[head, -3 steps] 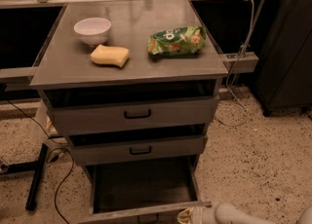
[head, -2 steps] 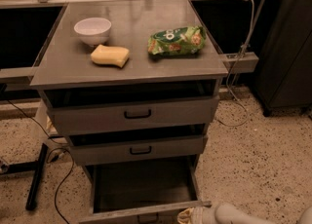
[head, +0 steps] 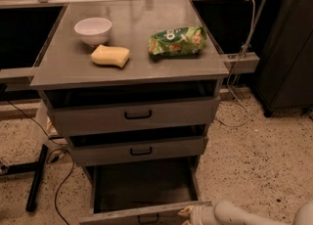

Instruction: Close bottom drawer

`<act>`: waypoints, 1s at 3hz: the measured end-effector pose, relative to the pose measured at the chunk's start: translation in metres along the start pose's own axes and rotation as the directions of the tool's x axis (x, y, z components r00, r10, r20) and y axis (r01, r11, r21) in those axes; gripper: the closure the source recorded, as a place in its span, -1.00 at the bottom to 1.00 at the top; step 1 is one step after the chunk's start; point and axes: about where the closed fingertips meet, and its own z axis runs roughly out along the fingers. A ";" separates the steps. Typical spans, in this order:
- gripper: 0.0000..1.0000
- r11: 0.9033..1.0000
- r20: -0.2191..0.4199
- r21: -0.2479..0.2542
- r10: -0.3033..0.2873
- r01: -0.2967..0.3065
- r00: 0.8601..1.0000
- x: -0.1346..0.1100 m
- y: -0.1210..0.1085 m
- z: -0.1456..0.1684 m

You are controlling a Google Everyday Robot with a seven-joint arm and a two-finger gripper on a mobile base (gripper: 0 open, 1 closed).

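Note:
The grey cabinet has three drawers. The bottom drawer (head: 142, 213) is pulled far out, its inside showing dark and empty; its front panel sits at the lower edge of the view with a small black handle (head: 148, 218). My gripper (head: 191, 213) comes in from the lower right on a white arm and sits at the right end of that front panel. The middle drawer (head: 139, 150) and the top drawer (head: 134, 115) above it are nearly pushed in.
On the cabinet top (head: 63, 67) stand a white bowl (head: 93, 30), a yellow sponge (head: 110, 56) and a green snack bag (head: 177, 41). A black stand leg (head: 36, 177) and cables lie on the speckled floor at left. A dark cabinet (head: 288, 48) stands at right.

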 end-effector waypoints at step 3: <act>0.20 0.996 0.027 0.064 -0.067 0.065 0.997 -0.016 -0.089 0.011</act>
